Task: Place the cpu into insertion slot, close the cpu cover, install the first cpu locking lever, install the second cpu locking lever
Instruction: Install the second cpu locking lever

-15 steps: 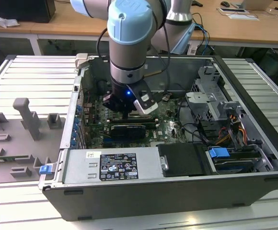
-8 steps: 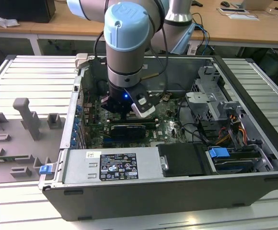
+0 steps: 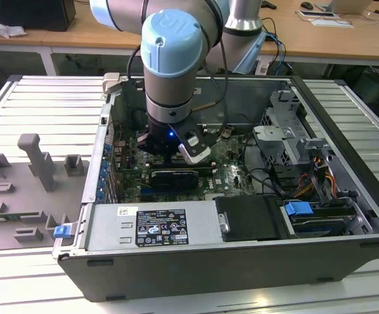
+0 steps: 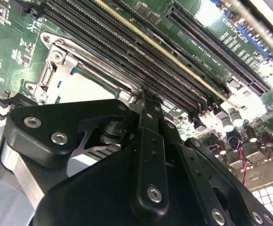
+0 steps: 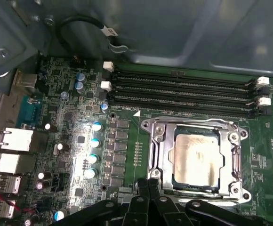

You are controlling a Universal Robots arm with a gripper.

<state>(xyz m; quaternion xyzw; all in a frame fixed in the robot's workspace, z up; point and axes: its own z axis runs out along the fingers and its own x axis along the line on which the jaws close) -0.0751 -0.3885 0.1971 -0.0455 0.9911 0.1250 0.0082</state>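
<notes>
The cpu (image 5: pixel 196 157), a dull silver square, lies in the insertion slot (image 5: pixel 193 123) on the green board. The cpu cover (image 5: pixel 161 155), a silver frame with a square window, lies flat over the chip's edges. My gripper (image 5: pixel 149 184) is down at the socket's edge, just off one corner of the cover, its black fingers (image 5: pixel 141 197) pressed together with nothing visible between them. In the second wrist view the fingertips (image 4: pixel 143 96) end right beside the cover (image 4: pixel 56 61) and the bright chip (image 4: pixel 80 84). In the exterior view the gripper (image 3: pixel 171 157) reaches into the open computer case under the arm's wrist.
Long black memory slots (image 5: pixel 183 89) run along one side of the socket. Capacitors (image 5: pixel 95 141) and metal ports (image 5: pixel 14 141) stand on another side. The case wall (image 3: pixel 242 261), a drive cage (image 3: pixel 287 137) and cables surround the board. A grey fixture tray (image 3: pixel 26 190) lies at the exterior view's left.
</notes>
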